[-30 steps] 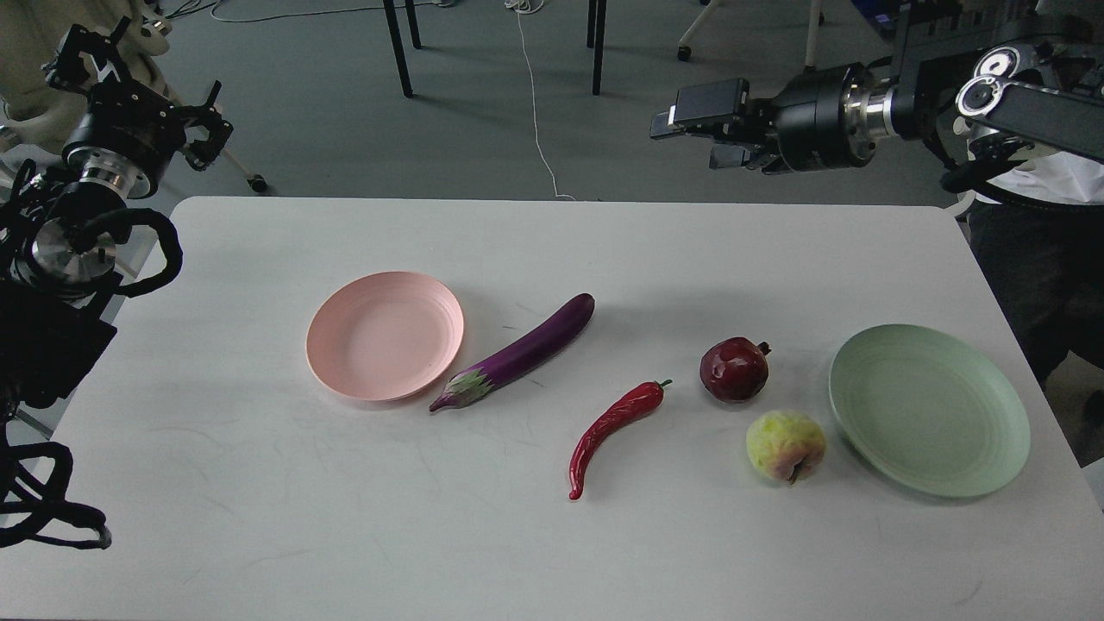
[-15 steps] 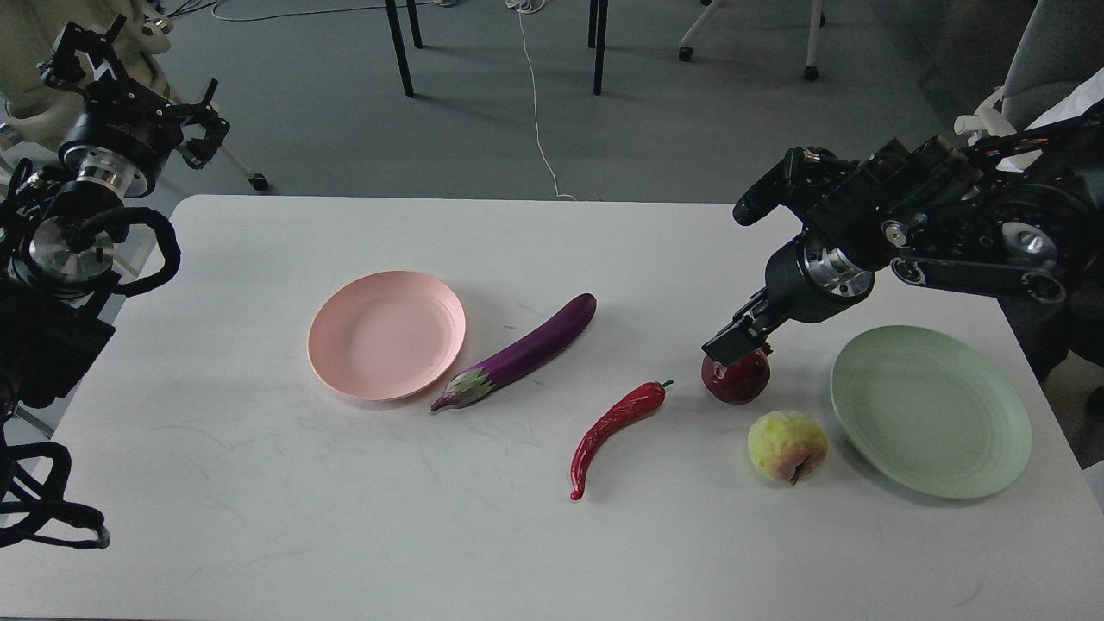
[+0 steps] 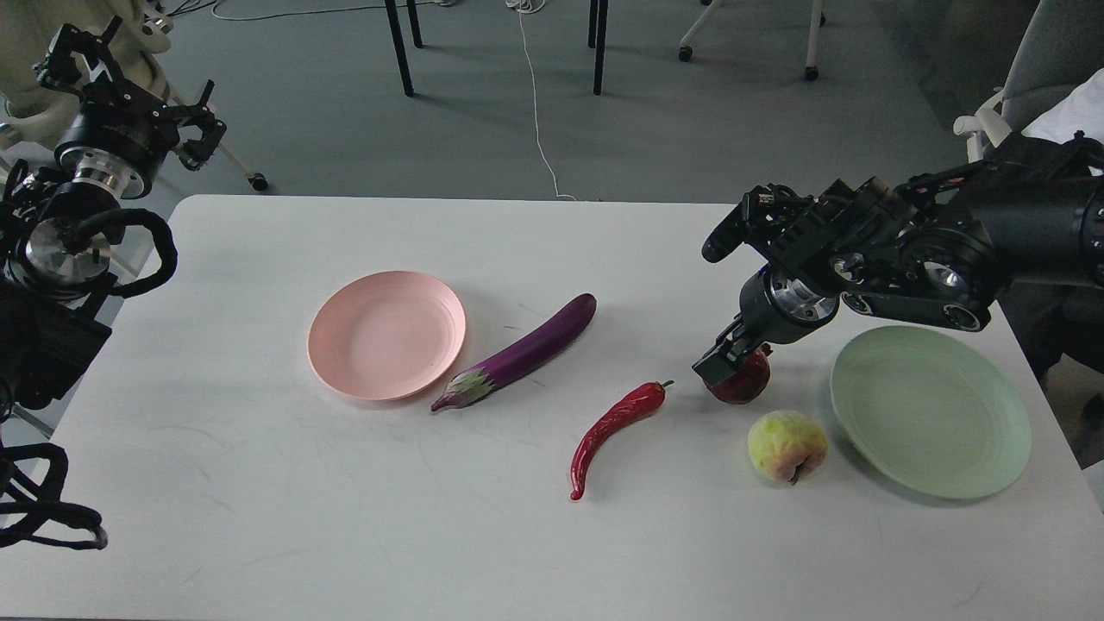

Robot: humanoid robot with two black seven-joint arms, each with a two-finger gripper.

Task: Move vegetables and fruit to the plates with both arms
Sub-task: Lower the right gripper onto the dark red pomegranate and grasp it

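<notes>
**A:** Where is the right gripper point(image 3: 723, 369), and what is it doing?

**B:** It points down at the pomegranate point(image 3: 743, 381), its dark tip over the fruit's upper left side and covering part of it; the two fingers merge into one black shape, so I cannot tell whether they grip the fruit or only touch it; the right arm point(image 3: 906, 254) stretches in from the right edge, above the table.

**A:** How does the fruit look?

**B:** Dark red, round and glossy; just below and to its right sits the lumpy yellow-green fruit point(image 3: 787, 446) with a pink blush, close but apart; the pale green plate point(image 3: 930, 410) lies just right of both, near the table's right edge.

**A:** And further out?

**B:** Left of the pomegranate lies the curved red chili pepper point(image 3: 611, 426), green stem toward the fruit; beyond it the long purple eggplant point(image 3: 521, 352) lies slantwise, its calyx end touching or nearly touching the pale pink plate point(image 3: 386, 335).

**A:** The left gripper point(image 3: 203, 129)?

**B:** Raised off the table's far left corner, small and dark; I cannot tell its opening.

**A:** Open room?

**B:** The white table point(image 3: 345, 517) is bare along the whole front and the far side; both plates hold nothing.
</notes>
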